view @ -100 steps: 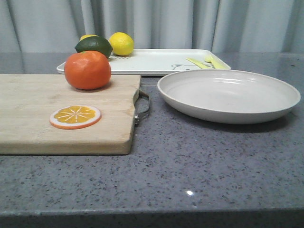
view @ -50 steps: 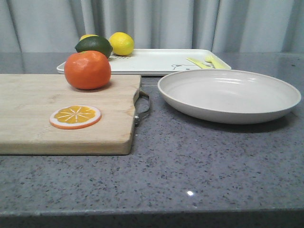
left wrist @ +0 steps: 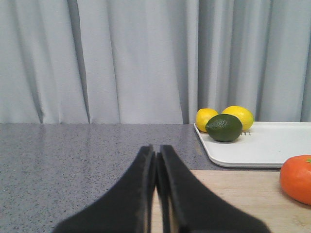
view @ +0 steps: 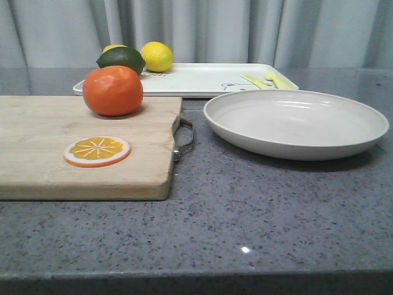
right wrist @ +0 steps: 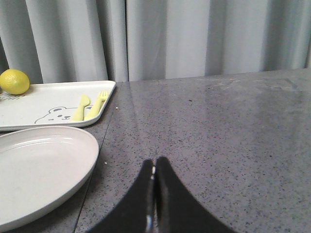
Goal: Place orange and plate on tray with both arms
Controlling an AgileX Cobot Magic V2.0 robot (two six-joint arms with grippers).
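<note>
A: Where is the round reddish-orange orange (view: 113, 90)?

B: It stands on the pale wooden cutting board (view: 37, 144), near the far edge. One flat orange slice with white rim (view: 97, 151) lies on the same board, nearer to the camera, apart from the fruit.

A: And the other task things?

B: The one wide off-white round plate (view: 296, 123) rests on the grey speckled worktop (view: 245, 215), just beside the board's metal handle (view: 184, 138). The one flat white rectangular tray with a bear drawing (view: 202, 78) lies behind both. Its rim seems to touch the board's far edge, but I cannot tell for sure.

A: What is on the tray?

B: Two yellow lemons (view: 157, 56), one dark green lime (view: 121, 59), and one pale yellow fork and spoon (view: 265, 80) beside the bear.

A: How do the arms stand?

B: The front view shows no arm. The left gripper (left wrist: 156, 162) is seen only in the left wrist view: dark fingers pressed together, holding nothing, low over the board's left part, pointing to the grey curtain (left wrist: 97, 58). The right gripper (right wrist: 154, 167), only in the right wrist view, is also closed and empty, low over the bare worktop to the right of the plate.
</note>
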